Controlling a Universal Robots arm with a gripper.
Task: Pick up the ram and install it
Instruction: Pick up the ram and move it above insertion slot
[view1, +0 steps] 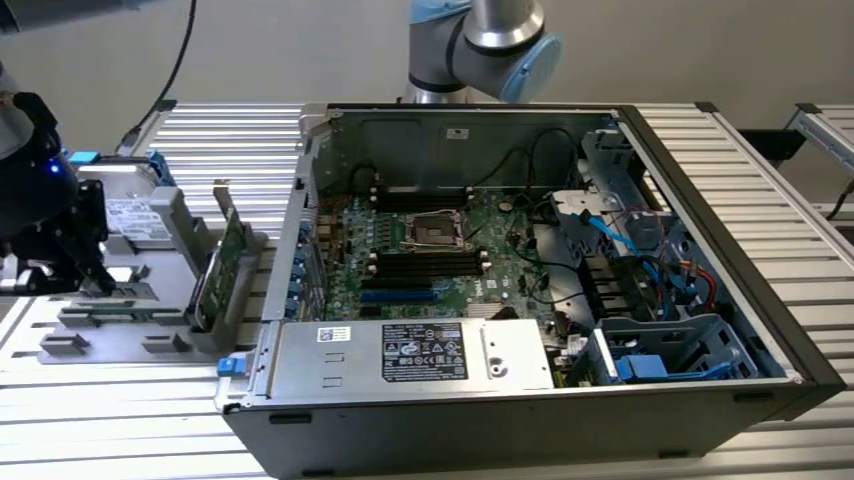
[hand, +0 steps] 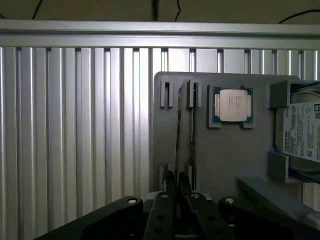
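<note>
The ram (hand: 181, 125) hangs on edge above the grey holder plate (hand: 220, 155), and I see it as a thin strip from its narrow side. My gripper (hand: 177, 184) reaches down over its near end, with a dark finger pressed against each face, shut on the stick. In the exterior view the gripper (view1: 88, 280) hangs low over the grey holder plate (view1: 127, 320) at the exterior view's left, beside the open computer case (view1: 747, 300). The black memory slots (view1: 420, 265) lie on the green motherboard inside the case.
A processor chip (hand: 232, 105) sits in a recess of the holder. A hard drive (view1: 134, 215) with a white label lies at the holder's far side. A green expansion card (view1: 220, 265) stands upright between holder and case. Cables and a drive cage fill the case's right side.
</note>
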